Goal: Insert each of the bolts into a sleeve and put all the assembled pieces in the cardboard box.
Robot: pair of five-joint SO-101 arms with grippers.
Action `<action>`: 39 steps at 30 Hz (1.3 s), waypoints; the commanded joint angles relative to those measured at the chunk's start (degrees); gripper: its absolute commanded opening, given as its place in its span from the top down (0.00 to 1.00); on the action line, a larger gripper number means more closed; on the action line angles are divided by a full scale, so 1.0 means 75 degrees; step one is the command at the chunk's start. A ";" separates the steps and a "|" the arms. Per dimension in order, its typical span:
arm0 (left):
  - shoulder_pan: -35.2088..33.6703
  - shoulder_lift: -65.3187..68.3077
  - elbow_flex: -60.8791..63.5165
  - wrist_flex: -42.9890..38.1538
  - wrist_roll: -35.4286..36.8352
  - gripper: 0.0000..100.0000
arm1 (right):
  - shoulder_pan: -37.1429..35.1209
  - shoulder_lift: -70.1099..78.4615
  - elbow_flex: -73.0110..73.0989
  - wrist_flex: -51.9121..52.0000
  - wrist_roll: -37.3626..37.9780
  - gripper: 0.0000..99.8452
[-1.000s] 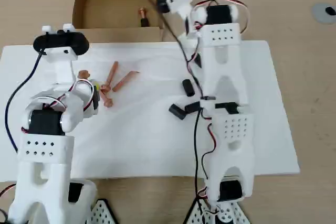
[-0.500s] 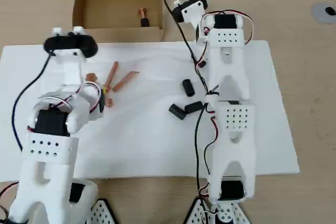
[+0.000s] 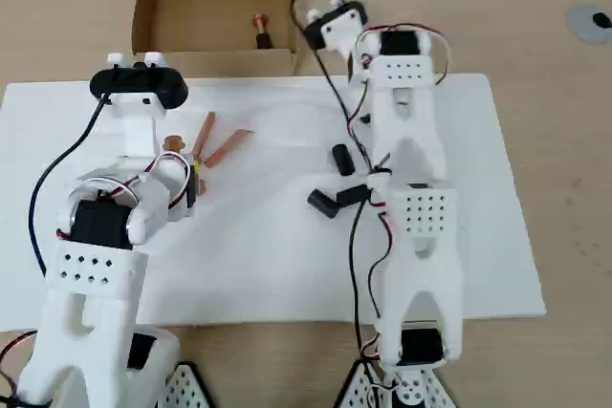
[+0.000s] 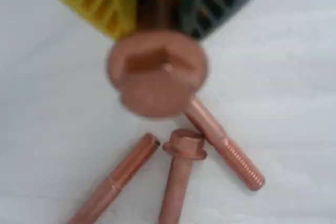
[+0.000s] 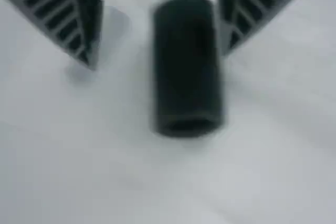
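Now the left jaws pinch a bolt (image 4: 156,74) by its stem, over three loose bolts (image 4: 181,177) on the white worktop (image 4: 294,103). The right jaws are spread, one on each side of a black sleeve (image 5: 186,66) lying flat. If they close crooked, the sleeve could roll away.

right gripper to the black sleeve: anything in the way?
Nothing visible. The right gripper is open, with its jaws to either side of the black sleeve, which lies on the white sheet.
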State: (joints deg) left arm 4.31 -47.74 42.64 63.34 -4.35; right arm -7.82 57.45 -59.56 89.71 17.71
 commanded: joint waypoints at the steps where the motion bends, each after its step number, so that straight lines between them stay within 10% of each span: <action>1: 0.0082 -0.0170 -0.0047 -0.0176 -0.0047 0.99 | -0.0240 0.0111 -0.0053 -0.0082 0.0023 0.81; 39: 0.0070 -0.0170 -0.0035 -0.0164 -0.0059 0.99 | -0.0205 0.0697 -0.0686 0.0469 -0.0141 0.99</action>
State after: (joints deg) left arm 4.31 -47.74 42.64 63.34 -4.35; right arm -7.38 62.46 -62.81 89.80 17.63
